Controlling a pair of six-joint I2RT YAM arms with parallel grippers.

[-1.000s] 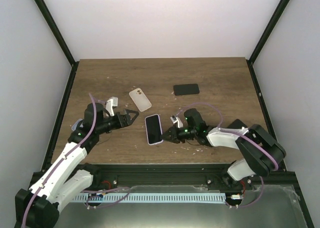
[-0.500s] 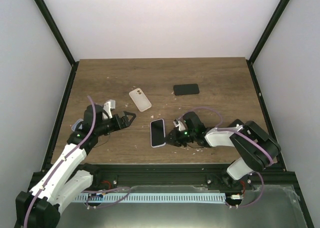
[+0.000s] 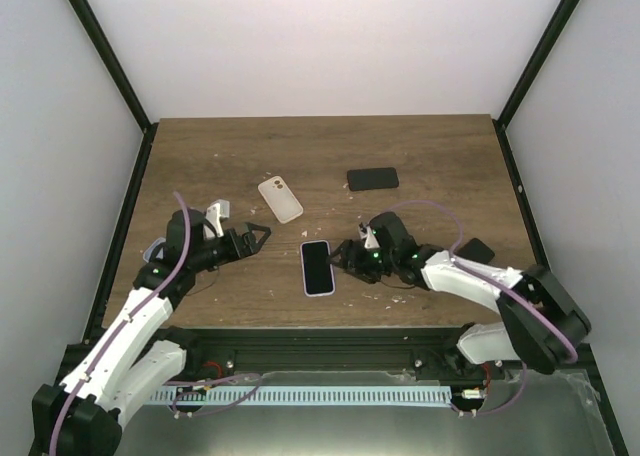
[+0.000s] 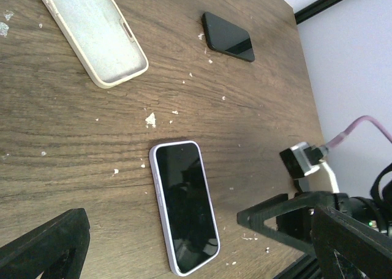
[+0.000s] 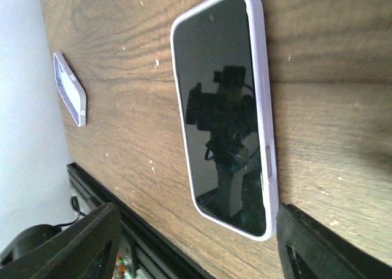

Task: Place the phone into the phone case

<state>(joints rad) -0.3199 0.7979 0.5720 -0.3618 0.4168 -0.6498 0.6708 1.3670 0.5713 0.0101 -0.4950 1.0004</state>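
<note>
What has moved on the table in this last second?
The lavender-cased phone slid a little right and toward the near edge, straightening, with the right gripper beside it; that gripper now sits open, just off it. The left gripper, beige case and black phone hardly moved.

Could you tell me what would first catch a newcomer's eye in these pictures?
A lilac-cased phone lies face up at front centre, between the open left gripper and open right gripper. Farther back lie an empty cream case, left, and a black phone, right.
</note>
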